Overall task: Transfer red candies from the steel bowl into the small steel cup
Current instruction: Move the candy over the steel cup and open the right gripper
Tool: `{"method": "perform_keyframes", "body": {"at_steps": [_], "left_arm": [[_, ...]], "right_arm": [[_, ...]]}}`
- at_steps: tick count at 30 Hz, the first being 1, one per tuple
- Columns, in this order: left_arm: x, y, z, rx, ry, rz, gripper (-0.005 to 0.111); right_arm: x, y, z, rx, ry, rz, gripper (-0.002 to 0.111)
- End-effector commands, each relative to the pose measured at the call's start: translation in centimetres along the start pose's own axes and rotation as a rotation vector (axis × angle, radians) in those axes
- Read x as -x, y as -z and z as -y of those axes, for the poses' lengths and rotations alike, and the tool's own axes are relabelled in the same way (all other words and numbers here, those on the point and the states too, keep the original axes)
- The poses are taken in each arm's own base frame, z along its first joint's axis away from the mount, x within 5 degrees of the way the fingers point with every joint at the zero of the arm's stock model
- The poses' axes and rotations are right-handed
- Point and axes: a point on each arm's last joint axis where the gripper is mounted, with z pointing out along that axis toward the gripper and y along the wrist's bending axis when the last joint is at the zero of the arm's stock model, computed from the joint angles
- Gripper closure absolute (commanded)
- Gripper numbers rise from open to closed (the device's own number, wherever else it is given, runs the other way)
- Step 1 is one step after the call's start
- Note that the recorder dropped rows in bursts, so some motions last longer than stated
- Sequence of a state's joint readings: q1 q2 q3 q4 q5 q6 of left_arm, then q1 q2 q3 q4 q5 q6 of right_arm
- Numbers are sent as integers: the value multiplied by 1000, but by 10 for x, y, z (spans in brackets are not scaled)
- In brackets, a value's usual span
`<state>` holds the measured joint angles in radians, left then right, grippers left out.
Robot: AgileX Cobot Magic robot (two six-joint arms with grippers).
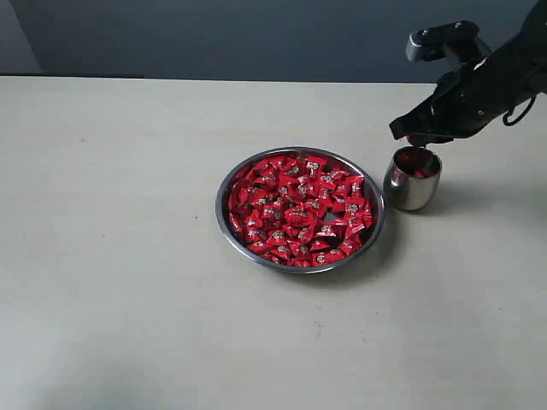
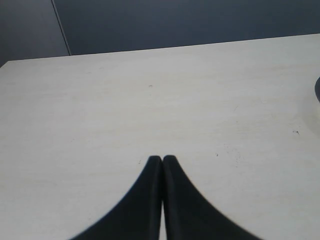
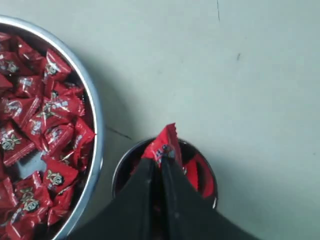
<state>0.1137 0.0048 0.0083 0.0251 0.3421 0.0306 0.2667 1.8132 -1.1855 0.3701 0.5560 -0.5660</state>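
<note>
The right gripper [image 3: 161, 161] pinches one red candy [image 3: 165, 142] directly above the small cup [image 1: 408, 195] — which stands just beside the bowl [image 1: 220, 205], at its two o'clock. The bowl is heaped with candies [image 1: 299, 209]. The left gripper [image 2: 162, 159] is closed, empty, over bare table [image 2: 150, 100].

light: was bright and even, from upper left | shadows: fell soft, to the right of bowl [image 1: 220, 203] and cup [image 1: 410, 192] on table [image 1: 128, 273] | glare: small glints showed on candies [image 1: 299, 209], mild sheen on steel | focus: exterior was slightly soft; left gripper [image 2: 162, 159] looked near-black, edges blurred | backdrop: stayed dim grey
</note>
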Motion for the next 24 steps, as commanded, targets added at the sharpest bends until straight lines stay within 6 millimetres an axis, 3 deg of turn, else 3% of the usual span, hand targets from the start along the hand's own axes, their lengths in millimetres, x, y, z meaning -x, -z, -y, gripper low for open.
{"method": "perform_keyframes", "body": {"at_steps": [1, 4, 9, 11, 18, 24], "left_arm": [[3, 1, 0, -4, -2, 18, 106], [3, 1, 0, -4, -2, 18, 106], [3, 1, 0, -4, -2, 18, 106], [3, 1, 0, -4, -2, 18, 106], [3, 1, 0, -4, -2, 18, 106], [3, 1, 0, -4, -2, 18, 106]], "right_arm": [[-8, -14, 3, 11, -14, -47, 104], [-8, -17, 3, 6, -13, -44, 100], [-7, -16, 4, 4, -13, -40, 69], [-7, -16, 4, 0, -12, -35, 63], [2, -4, -3, 10, -26, 25, 66], [11, -5, -48, 72, 139, 44, 66]]}}
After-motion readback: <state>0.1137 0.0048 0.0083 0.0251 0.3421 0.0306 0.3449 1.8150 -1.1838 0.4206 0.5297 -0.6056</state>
